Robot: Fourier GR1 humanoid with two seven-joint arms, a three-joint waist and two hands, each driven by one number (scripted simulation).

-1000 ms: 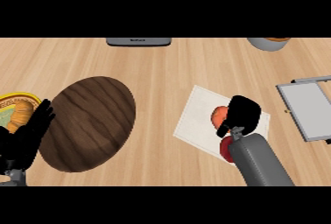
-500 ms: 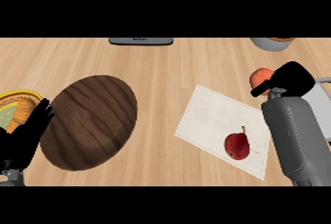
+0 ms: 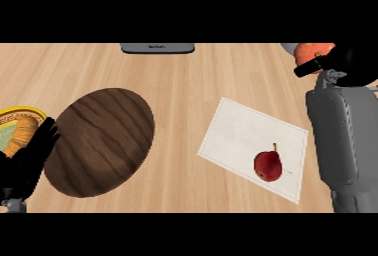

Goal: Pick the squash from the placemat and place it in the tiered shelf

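The orange squash point(image 3: 310, 51) is held in the curled fingers of the right robot hand point(image 3: 345, 59), well beyond the white placemat point(image 3: 244, 135).

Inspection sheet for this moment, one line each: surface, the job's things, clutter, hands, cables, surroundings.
Surface: wooden counter.
Job's things: orange squash lifted off the white placemat, in the right hand at upper right; tiered shelf hidden.
Clutter: red fruit with a stem on the placemat; dark oval wooden board; yellow-rimmed plate at left.
Hands: right hand curled round the squash; left hand resting open at left edge.
Cables: nothing seen.
Surroundings: grey object at far edge.
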